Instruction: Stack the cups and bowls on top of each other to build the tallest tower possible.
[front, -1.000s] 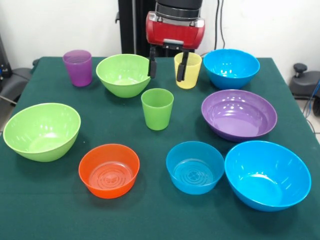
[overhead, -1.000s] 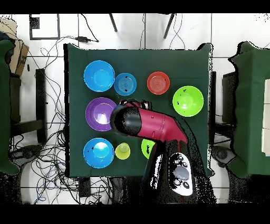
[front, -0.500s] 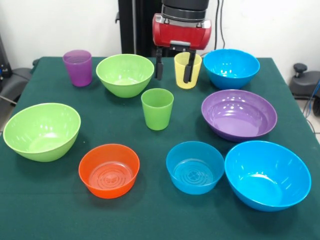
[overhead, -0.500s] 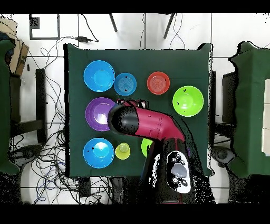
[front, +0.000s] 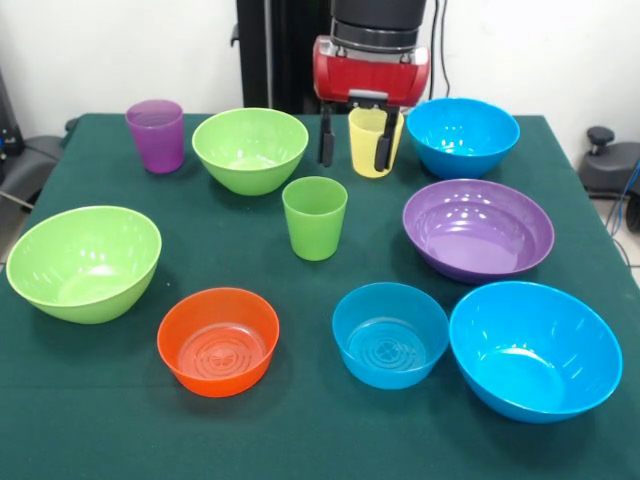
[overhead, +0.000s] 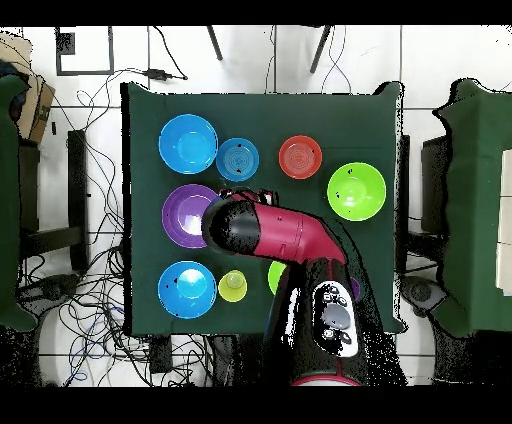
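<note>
All cups and bowls stand singly on the green table; nothing is stacked. The green cup (front: 314, 217) stands mid-table. The yellow cup (front: 366, 128) is at the back, and the purple cup (front: 155, 135) at the back left. The small blue bowl (front: 390, 333) and orange bowl (front: 218, 340) sit at the front. My gripper (front: 354, 148) hangs open and empty above the table, its fingers showing in front of the yellow cup. In the overhead view the arm (overhead: 240, 225) hides the green cup.
Two lime bowls (front: 250, 150) (front: 84, 262) sit on the left. A blue bowl (front: 462, 135), the wide purple bowl (front: 478, 230) and a large blue bowl (front: 535, 350) sit on the right. The overhead view shows the yellow cup (overhead: 232, 286) beside the arm.
My gripper has moved towards the right of the front view and dropped a little, staying open. No cup or bowl has moved.
</note>
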